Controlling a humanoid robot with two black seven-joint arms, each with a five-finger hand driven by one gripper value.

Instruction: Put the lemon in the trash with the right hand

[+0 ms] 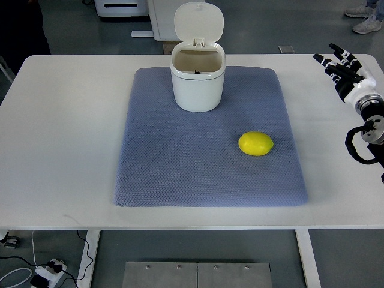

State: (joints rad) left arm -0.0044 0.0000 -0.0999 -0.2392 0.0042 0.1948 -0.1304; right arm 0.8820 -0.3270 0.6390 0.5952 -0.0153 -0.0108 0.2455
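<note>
The lemon (pixel 256 144) sits on the blue-grey mat (pixel 180 174), toward the mat's right edge and a little nearer its front edge than its back, lying on its side with its long axis running roughly left to right. The small white trash bin (pixel 198 84) stands at the back edge of the mat, about midway along it, with its lid (pixel 198 23) flipped up and the mouth wide open. Lemon and bin are well apart, with bare mat between them.

The right hand (pixel 347 69) hangs over the white table (pixel 60 150) near its back right corner, off the mat altogether, its fingers spread and loose, holding nothing. The left arm is nowhere to be seen. A pair of shoes (pixel 366 18) shows on the floor beyond the table's far right corner, so someone is standing there.

From where I stand, nothing has been grasped yet; the reach is the step in hand. The lemon looks firm and fairly light, with a waxy rind that could slip, and its rounded shape means it may roll on the mat if nudged from one side. I would take it across its fat middle, fingers on the far flank and thumb on the near one, coming from above, rather than pinching the tapered ends
</note>
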